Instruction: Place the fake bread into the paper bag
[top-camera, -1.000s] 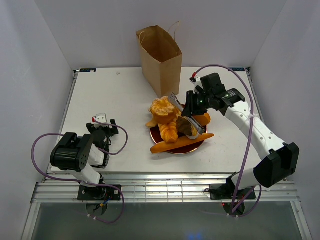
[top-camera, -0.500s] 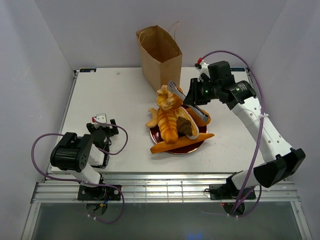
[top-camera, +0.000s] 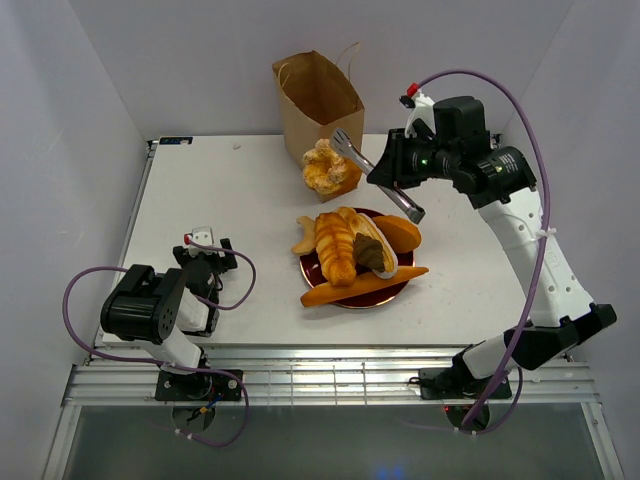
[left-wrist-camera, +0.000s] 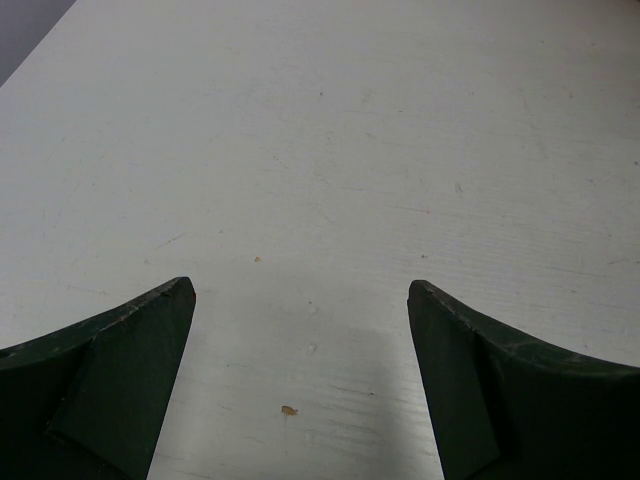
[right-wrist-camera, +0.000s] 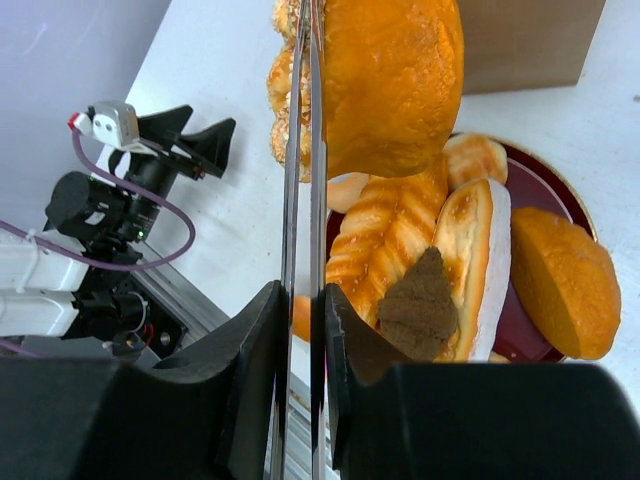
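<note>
The left gripper (left-wrist-camera: 300, 295) sits wide open and empty over the tabletop (left-wrist-camera: 400, 120). A craggy bun (top-camera: 322, 168) hangs in front of the paper bag (top-camera: 320, 115), at the tip of metal tongs (top-camera: 352, 155) clamped in the right gripper (top-camera: 388, 178). This looks like the carrying step. The next move calls for lifting the bun above the bag's mouth.

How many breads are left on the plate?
7: baguette along near edge, croissant centre-left, filled roll centre, small dark brown bread beside it, oval loaf right, left-rim piece, far-rim bun; more may be hidden.

We see a white rectangular tabletop (top-camera: 220, 200). A tall brown kraft-paper bag (top-camera: 320, 115) stands upright at its far edge. A dark red round plate (top-camera: 310, 267) heaped with glossy toy breads (top-camera: 335, 248) sits near the middle.
</note>
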